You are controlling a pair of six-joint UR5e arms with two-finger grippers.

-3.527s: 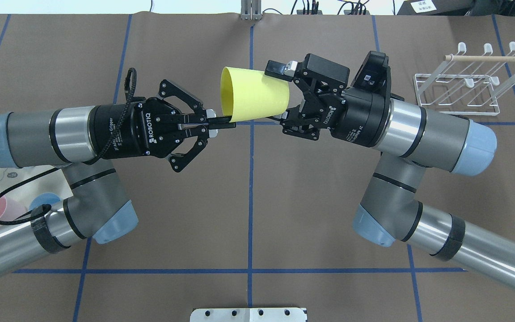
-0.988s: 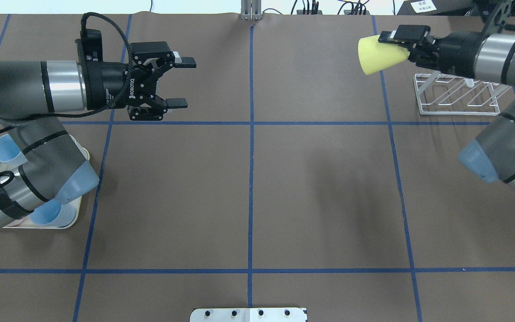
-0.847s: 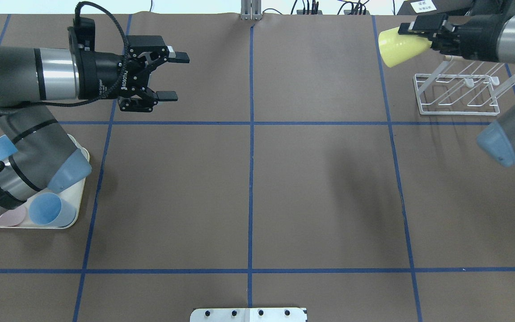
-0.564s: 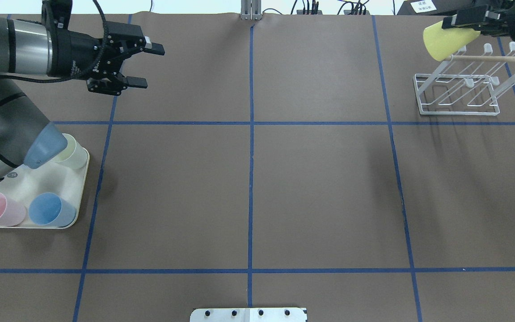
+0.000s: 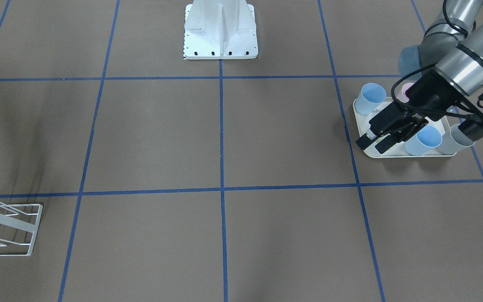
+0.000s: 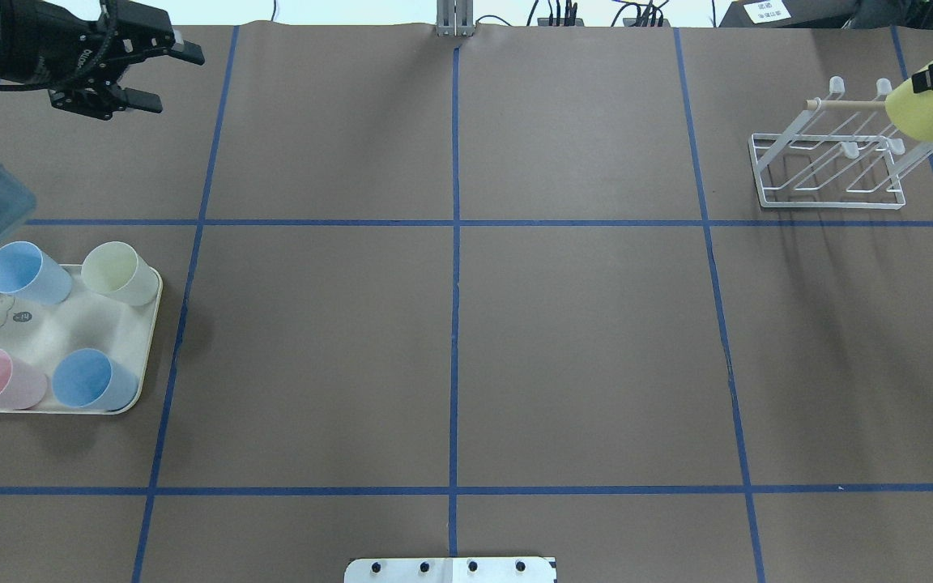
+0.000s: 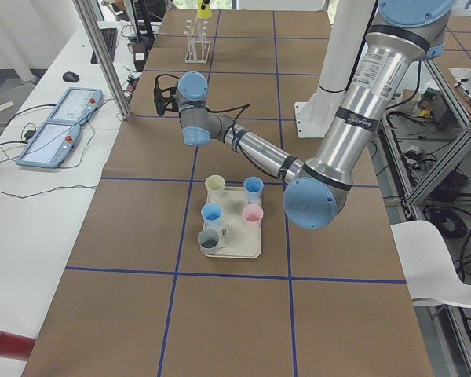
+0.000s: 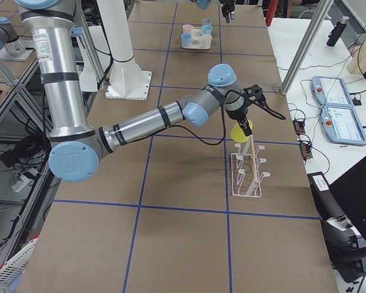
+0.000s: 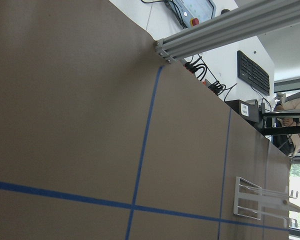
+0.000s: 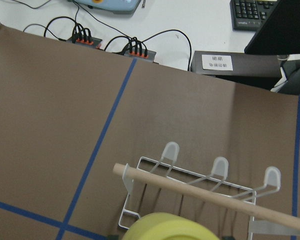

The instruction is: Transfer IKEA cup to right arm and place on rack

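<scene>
Over the rack [image 6: 831, 206], the wooden dowel [image 6: 847, 104] and white-capped prongs [image 6: 837, 83] block a straight drop, and the yellow cup [image 6: 928, 109] fills the space above its right end. Left of the rack, flat table [image 6: 580, 340] runs unobstructed to the tray [image 6: 151, 324].

This is a robotics lab: a brown paper-covered table [image 6: 580, 340] taped into a blue grid, silver aluminium frame posts [image 7: 104, 59], grey touchscreen control pendants [image 7: 49, 144] on a white side bench [image 7: 16, 212], a black keyboard [image 10: 250, 9] and plugged-in black cables [image 10: 85, 36].
</scene>
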